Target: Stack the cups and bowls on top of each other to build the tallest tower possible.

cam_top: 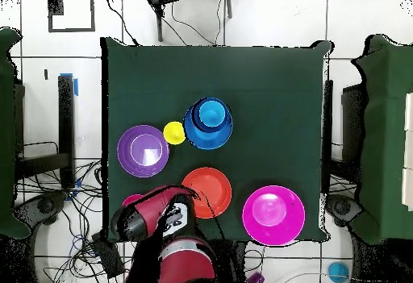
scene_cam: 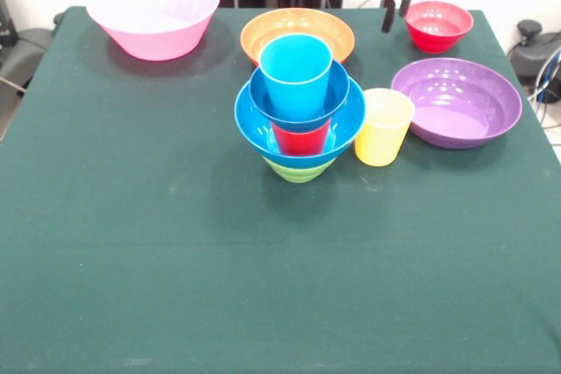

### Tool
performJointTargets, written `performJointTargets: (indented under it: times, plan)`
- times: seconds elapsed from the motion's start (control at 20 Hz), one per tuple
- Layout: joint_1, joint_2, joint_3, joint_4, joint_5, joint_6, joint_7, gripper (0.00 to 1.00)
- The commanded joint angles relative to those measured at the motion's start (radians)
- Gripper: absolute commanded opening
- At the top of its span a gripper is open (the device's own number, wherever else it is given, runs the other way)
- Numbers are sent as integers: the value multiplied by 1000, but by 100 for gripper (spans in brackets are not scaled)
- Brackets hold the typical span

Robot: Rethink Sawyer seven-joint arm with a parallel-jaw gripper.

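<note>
The tower (scene_cam: pixel 299 120) stands mid-table: a green bowl (scene_cam: pixel 298 170) at the bottom, then the large blue bowl (scene_cam: pixel 254 124), the red cup (scene_cam: pixel 300 138), the small blue bowl (scene_cam: pixel 263 94) and the sky-blue cup (scene_cam: pixel 295 72) on top. It also shows in the overhead view (cam_top: pixel 208 122). The yellow cup (scene_cam: pixel 384 126) stands upright just right of it. My gripper (scene_cam: pixel 394 22) hangs open and empty at the far edge, just left of the small red bowl (scene_cam: pixel 438 25).
The purple bowl (scene_cam: pixel 456 101) lies right of the yellow cup. The orange bowl (scene_cam: pixel 298 32) sits right behind the tower. The pink bowl (scene_cam: pixel 153 15) is at the far left. In the overhead view my arm (cam_top: pixel 157 223) covers most of the red bowl (cam_top: pixel 129 201).
</note>
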Motion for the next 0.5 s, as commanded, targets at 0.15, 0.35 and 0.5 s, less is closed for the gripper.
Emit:
performJointTargets:
  times: [0.15,0.35,0.5]
  plan:
    - [8,-13,50,11,13,33,138,100]
    - [10,3,53,4,12,15,145,100]
    - [6,28,56,-5,9,-16,150,100]
